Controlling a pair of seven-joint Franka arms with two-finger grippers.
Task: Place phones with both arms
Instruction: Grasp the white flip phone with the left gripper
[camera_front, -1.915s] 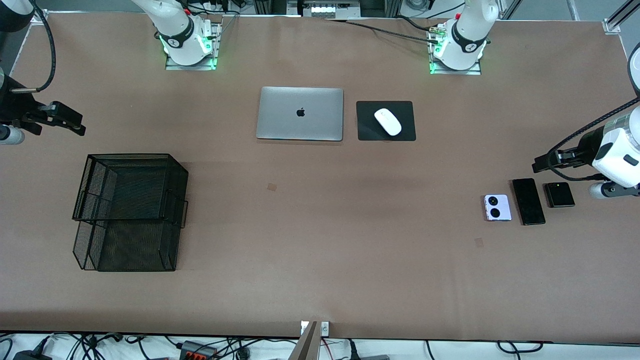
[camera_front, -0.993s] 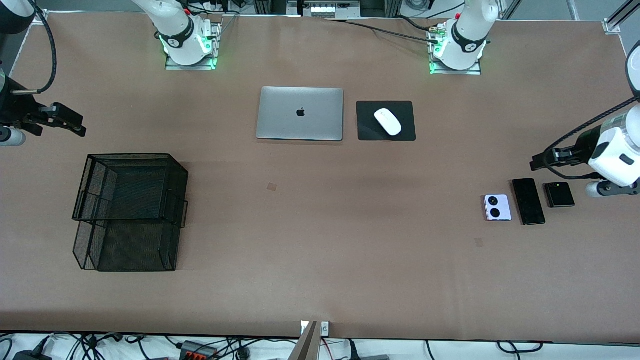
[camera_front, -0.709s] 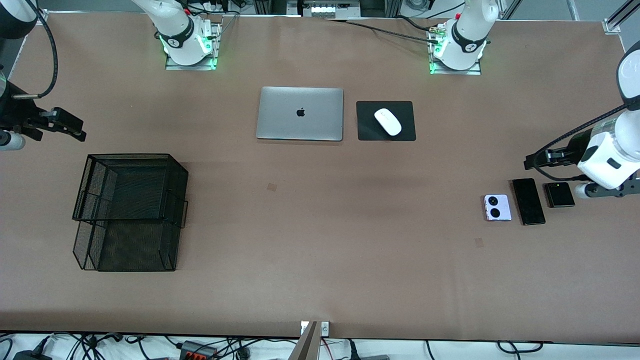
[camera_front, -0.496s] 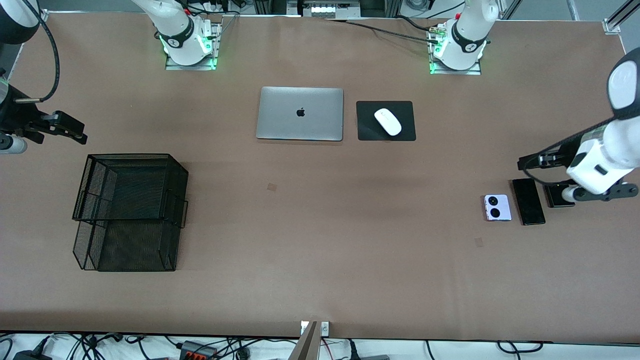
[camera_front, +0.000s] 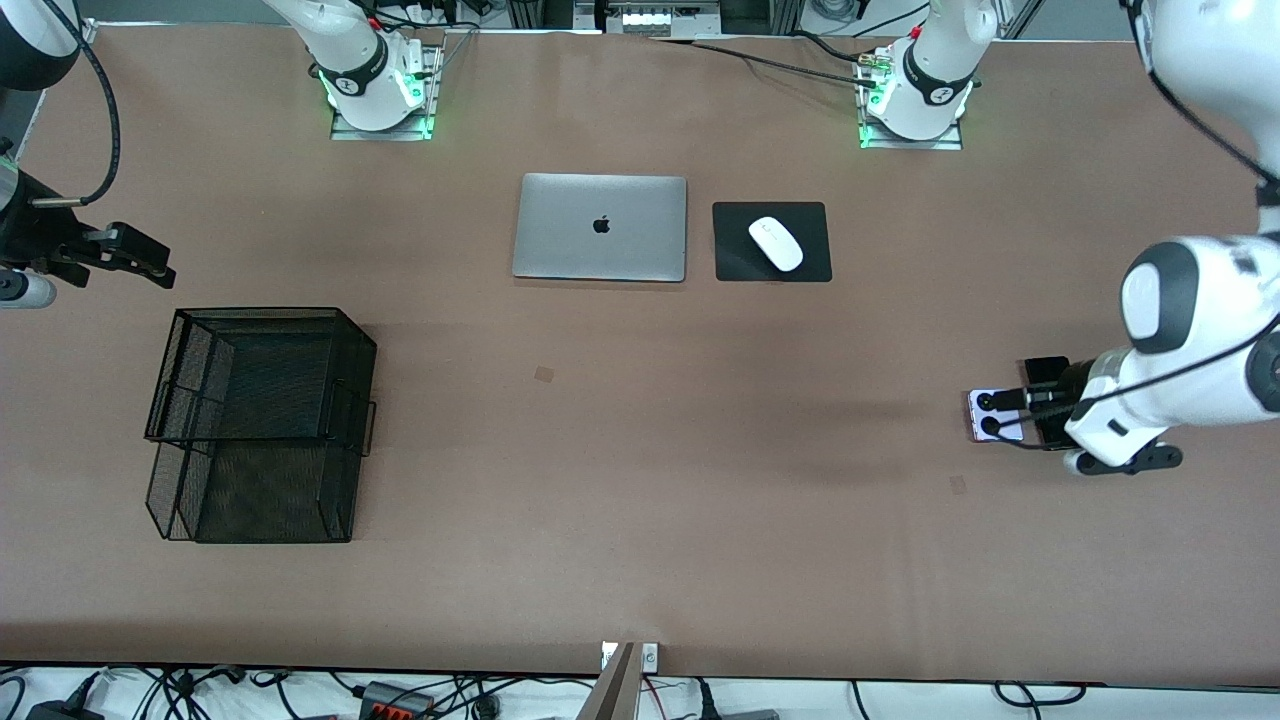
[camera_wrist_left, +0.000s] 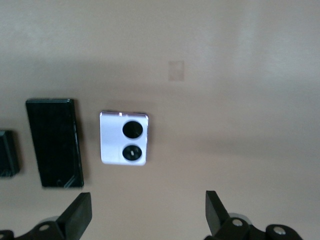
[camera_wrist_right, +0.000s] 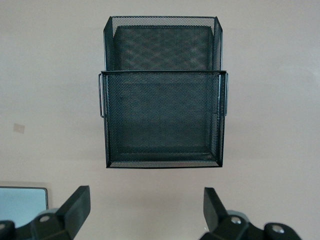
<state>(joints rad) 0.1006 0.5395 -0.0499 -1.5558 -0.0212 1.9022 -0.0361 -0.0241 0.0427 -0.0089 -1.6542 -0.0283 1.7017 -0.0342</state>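
Observation:
Three phones lie side by side near the left arm's end of the table. They are a lilac flip phone (camera_wrist_left: 124, 138) (camera_front: 976, 414) with two black circles, a long black slab (camera_wrist_left: 54, 142) (camera_front: 1045, 367), and a small black flip phone (camera_wrist_left: 7, 154). In the front view the left arm hides the small black one. My left gripper (camera_front: 1005, 418) (camera_wrist_left: 146, 215) hangs open over the lilac phone and holds nothing. My right gripper (camera_front: 150, 262) (camera_wrist_right: 145, 207) waits open and empty in the air at the right arm's end of the table.
A two-tier black mesh tray (camera_front: 355, 380) (camera_wrist_right: 162, 73) stands toward the right arm's end. A closed silver laptop (camera_front: 600, 228) (camera_wrist_right: 22, 205) lies mid-table near the arm bases. Beside it a white mouse (camera_front: 776, 243) rests on a black pad (camera_front: 735, 262).
The left arm has come down lower over the phones, now covering the small black one. The right gripper has barely shifted. Both stayed open.

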